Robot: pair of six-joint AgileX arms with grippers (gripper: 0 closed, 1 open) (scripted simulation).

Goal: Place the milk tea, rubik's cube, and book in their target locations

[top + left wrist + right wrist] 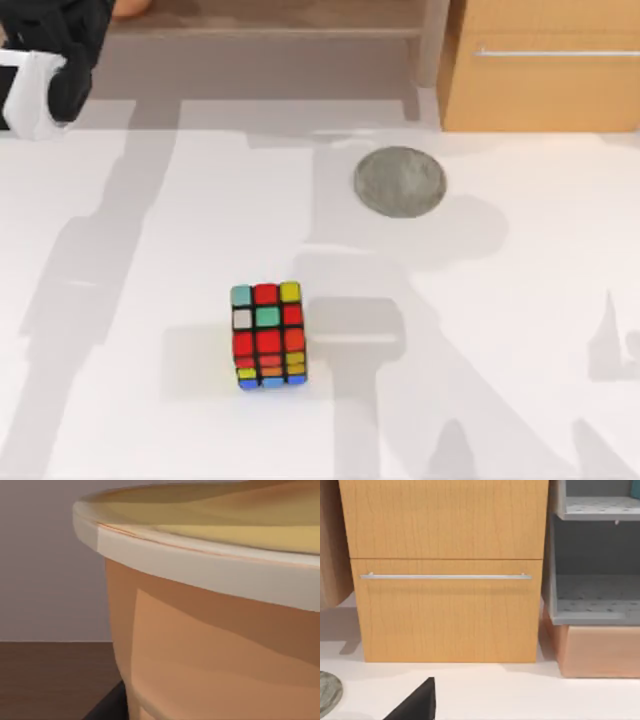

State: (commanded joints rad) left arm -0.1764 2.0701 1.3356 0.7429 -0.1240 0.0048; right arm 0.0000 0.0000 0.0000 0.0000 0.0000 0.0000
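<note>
- The left tool [40, 75] sits at the top view's far left corner, over the edge of the table [120, 300]; whether it holds anything I cannot tell.
- In the left wrist view the milk tea [210, 645] is very close, pale rim and orange side.
- The rubik's cube [267, 335] stands on the table's middle, well apart from that arm.
- A grey round coaster [400, 181] lies farther back, right of the cube.
- Behind it stands a wooden drawer cabinet [445, 570] with a metal handle [445, 576].
- In the right wrist view, grey shelves [595, 555] adjoin the cabinet.
</note>
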